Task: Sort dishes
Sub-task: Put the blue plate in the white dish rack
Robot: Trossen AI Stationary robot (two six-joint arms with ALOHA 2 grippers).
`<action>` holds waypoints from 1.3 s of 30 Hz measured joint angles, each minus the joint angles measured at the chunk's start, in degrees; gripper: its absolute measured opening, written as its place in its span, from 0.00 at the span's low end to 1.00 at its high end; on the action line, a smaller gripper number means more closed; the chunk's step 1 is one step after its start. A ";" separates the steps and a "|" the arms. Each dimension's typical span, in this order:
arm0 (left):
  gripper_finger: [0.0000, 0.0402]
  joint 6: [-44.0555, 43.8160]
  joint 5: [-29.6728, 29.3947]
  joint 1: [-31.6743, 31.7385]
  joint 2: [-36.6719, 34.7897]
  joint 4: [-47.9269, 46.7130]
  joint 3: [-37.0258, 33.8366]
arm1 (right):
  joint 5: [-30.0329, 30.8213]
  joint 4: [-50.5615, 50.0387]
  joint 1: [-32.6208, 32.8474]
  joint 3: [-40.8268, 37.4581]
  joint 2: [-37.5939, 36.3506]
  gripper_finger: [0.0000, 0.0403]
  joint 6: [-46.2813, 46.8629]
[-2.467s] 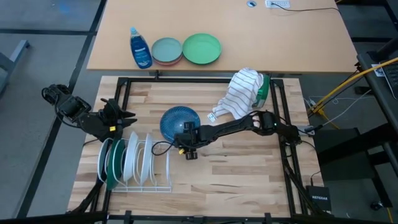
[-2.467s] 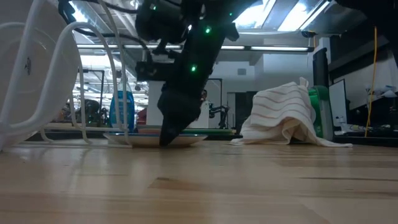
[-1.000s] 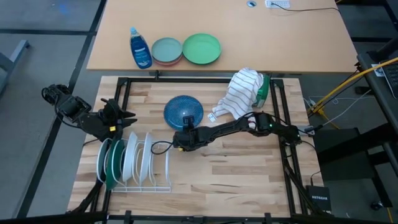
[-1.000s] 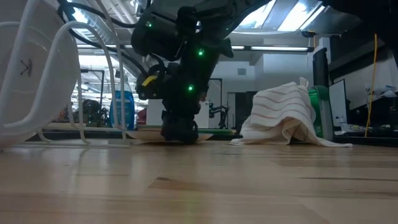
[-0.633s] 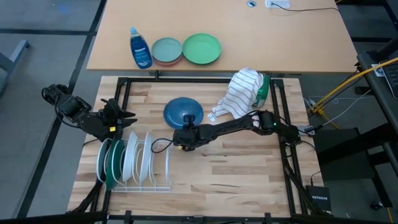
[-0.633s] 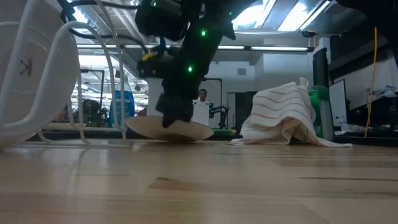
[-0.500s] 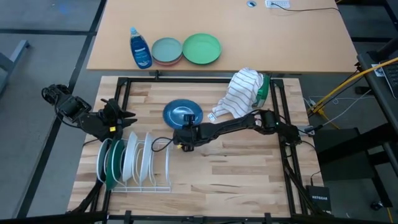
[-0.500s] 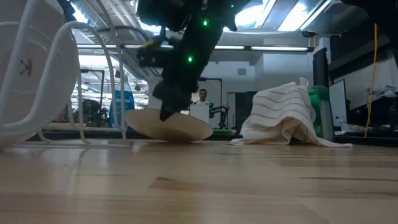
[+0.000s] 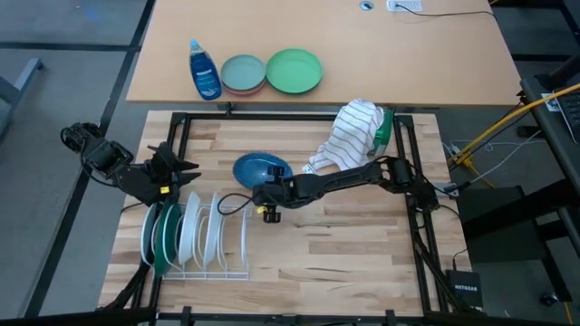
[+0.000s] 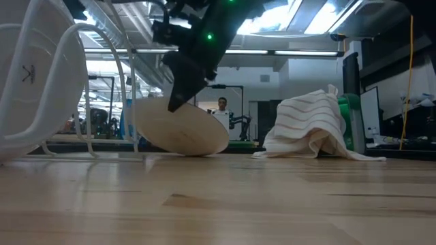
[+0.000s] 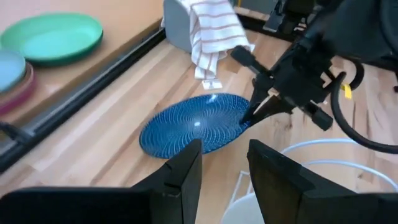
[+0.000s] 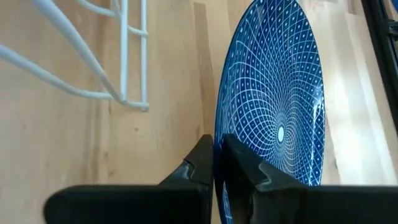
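Observation:
The dark blue speckled plate stands tilted on the wooden table, behind the white wire rack. My right gripper is shut on its near rim; it also shows in the low view. In the rack, a dark green plate and white plates stand on edge. My left gripper is open and empty, hovering above the rack's far left end. My right gripper pinches the blue plate's raised near rim between its two fingers, one finger on the pale underside, the other on the patterned top. The fingers slant down from above and the right. The plate's far rim rests on the table.
A striped towel is draped over a green object at the far right. On the far table stand a dish soap bottle, a grey-blue plate over a pink one and a light green plate.
My right gripper has taken hold of the blue plate's near rim and risen. The plate has tipped from lying flat to a steep tilt, underside toward the near edge. Its far rim has stayed on the table.

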 joint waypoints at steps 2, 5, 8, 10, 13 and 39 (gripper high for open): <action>0.30 3.53 -0.57 0.01 0.67 2.31 0.00 | -0.56 0.02 0.00 0.00 -0.47 0.06 0.58; 0.30 10.65 -1.54 0.04 2.34 6.49 0.00 | -2.16 0.20 0.00 0.03 -0.98 0.06 1.24; 0.30 17.15 -1.62 0.04 4.49 10.04 0.00 | -3.79 -0.43 0.00 1.13 -1.06 0.06 1.26; 0.30 19.56 -1.63 0.07 6.05 11.65 0.00 | -5.59 -0.40 -0.02 2.20 -1.06 0.06 1.29; 0.30 20.41 -1.65 0.08 8.51 12.62 0.00 | -7.36 -1.31 0.02 4.82 -1.06 0.06 1.33; 0.30 20.74 22.28 13.54 13.91 18.76 0.00 | -10.43 -4.65 0.02 10.51 -1.06 0.04 1.02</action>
